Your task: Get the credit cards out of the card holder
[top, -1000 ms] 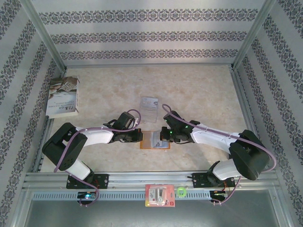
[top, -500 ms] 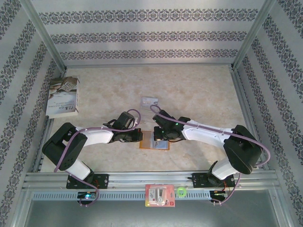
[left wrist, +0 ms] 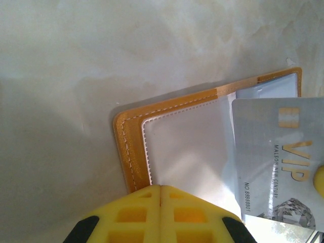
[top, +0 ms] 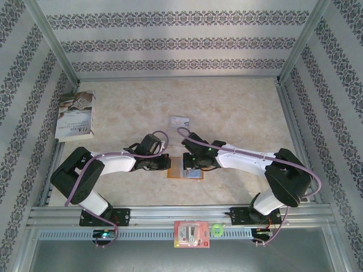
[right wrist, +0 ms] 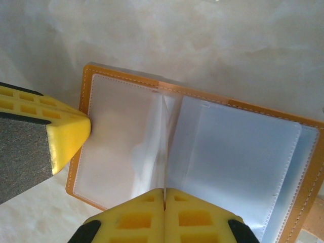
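The orange-tan card holder (top: 184, 169) lies open on the marble table, its pale pockets (right wrist: 238, 152) facing up. My left gripper (left wrist: 160, 188) is shut, and its tips rest on the holder's left edge (left wrist: 129, 152). My right gripper (right wrist: 164, 190) is shut on a credit card, which in its own wrist view is a thin edge (right wrist: 163, 147) over the holder's fold. The left wrist view gives that card's face (left wrist: 273, 152), silver with gold VIP lettering, above the holder's right half. Another credit card (top: 180, 120) lies flat on the table behind the holder.
A book (top: 75, 116) lies at the far left by the wall. A red-and-white packet (top: 191, 234) and a green ring (top: 217, 229) sit on the metal rail in front. Patterned walls close in the table on three sides.
My right gripper has shifted left, from the holder's right side to over its fold. The left arm has stayed in place on the holder's left edge.
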`<state>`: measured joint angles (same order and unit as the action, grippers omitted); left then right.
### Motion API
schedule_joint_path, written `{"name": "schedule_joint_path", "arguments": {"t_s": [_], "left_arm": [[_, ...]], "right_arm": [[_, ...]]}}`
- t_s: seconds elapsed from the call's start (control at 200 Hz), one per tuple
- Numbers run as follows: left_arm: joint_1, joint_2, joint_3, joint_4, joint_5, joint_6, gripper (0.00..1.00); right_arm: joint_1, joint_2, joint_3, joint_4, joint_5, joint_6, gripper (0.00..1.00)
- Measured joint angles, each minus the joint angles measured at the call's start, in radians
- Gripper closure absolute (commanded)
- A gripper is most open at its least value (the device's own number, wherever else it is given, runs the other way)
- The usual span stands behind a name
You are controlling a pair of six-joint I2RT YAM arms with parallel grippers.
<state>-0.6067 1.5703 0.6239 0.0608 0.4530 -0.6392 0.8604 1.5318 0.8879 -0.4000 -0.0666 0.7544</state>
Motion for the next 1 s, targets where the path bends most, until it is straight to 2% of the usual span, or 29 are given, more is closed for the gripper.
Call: {"name": "schedule_joint_path", "arguments": {"t_s": [0.335,0.625,0.794,0.969,0.984,0.999], "left_arm": [[0.0,0.0,0.0,0.007,0.0,-0.001,0.86],[0.001,-0.04,0.002,0.016,0.006,-0.019,0.66],[0.019,-0.126,0.018,0.011,0.002,-0.026,0.46],[0.027,-0.221,0.032,-0.007,-0.014,-0.026,0.3],[0.027,-0.228,0.032,-0.01,-0.017,-0.028,0.23],[0.03,-0.238,0.032,-0.015,-0.019,-0.023,0.09]], "right_arm": [[-0.05,-0.208,-0.018,0.0,0.028,-0.115,1.0],[-0.12,-0.224,0.051,-0.023,0.061,-0.246,1.0],[-0.153,-0.232,0.122,0.004,0.078,-0.326,1.0],[-0.201,-0.211,0.215,0.008,0.063,-0.46,1.0],[-0.206,-0.205,0.227,0.007,0.055,-0.472,1.0],[-0.212,-0.196,0.24,0.008,0.048,-0.49,1.0]]}}
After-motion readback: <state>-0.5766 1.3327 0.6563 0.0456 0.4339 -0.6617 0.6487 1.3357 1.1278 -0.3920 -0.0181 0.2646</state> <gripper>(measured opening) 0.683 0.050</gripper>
